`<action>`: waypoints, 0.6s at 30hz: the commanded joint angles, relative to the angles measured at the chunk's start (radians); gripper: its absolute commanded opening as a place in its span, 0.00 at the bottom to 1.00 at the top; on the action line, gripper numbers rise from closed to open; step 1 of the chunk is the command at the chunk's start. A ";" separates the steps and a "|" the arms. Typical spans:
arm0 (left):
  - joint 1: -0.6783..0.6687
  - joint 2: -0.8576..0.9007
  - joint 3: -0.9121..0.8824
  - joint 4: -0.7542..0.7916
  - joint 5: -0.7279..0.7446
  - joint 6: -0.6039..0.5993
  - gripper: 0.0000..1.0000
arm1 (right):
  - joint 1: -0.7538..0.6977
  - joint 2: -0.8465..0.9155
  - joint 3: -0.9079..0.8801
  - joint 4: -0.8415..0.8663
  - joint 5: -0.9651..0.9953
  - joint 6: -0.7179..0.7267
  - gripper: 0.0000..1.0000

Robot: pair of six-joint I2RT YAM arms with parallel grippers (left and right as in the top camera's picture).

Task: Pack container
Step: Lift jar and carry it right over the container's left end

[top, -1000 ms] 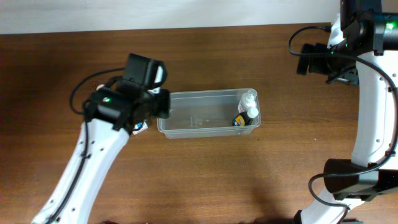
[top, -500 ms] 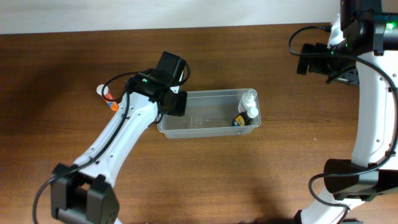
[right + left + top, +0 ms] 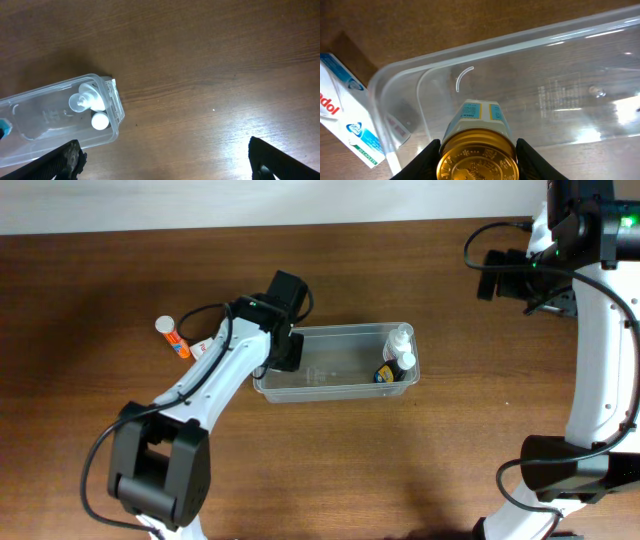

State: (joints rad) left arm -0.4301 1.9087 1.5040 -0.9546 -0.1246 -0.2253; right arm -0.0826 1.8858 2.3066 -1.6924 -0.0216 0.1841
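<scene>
The left gripper is clamped on a gold-lidded bottle, with one dark finger on each side of the lid. The lid faces the wrist camera and the body, with its blue and yellow label, points down into the container; whether the bottle's foot touches the container's floor cannot be told.

The container, a long clear tub with rounded corners, lies flat on the brown wooden table (its long side runs from one arm's side toward the other's). The held bottle is over the container's end on the left arm's side, just inside the rim.

Just outside that same end of the container lies a white box with blue print and red letters; it is flat on the table, close beside the container's wall; whether the two touch I cannot tell. Farther out from that end, well apart from the container, lies a small tube with a white cap and an orange body.

Inside the container, at its opposite end, are two white-capped bottles, close together against the end wall; one carries a dark label. Beyond that end, well apart from the container and above bare table, the right gripper hangs with its jaws wide apart and nothing between them.
</scene>
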 commanded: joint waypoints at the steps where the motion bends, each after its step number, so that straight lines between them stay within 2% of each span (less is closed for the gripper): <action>1: -0.002 0.023 0.022 0.008 -0.016 -0.005 0.18 | -0.003 0.002 0.007 -0.003 -0.005 0.007 0.98; 18: -0.002 0.106 0.021 0.066 -0.023 -0.005 0.18 | -0.003 0.002 0.007 -0.003 -0.005 0.007 0.98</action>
State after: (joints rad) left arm -0.4320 2.0056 1.5040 -0.8921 -0.1287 -0.2253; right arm -0.0826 1.8858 2.3066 -1.6924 -0.0212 0.1844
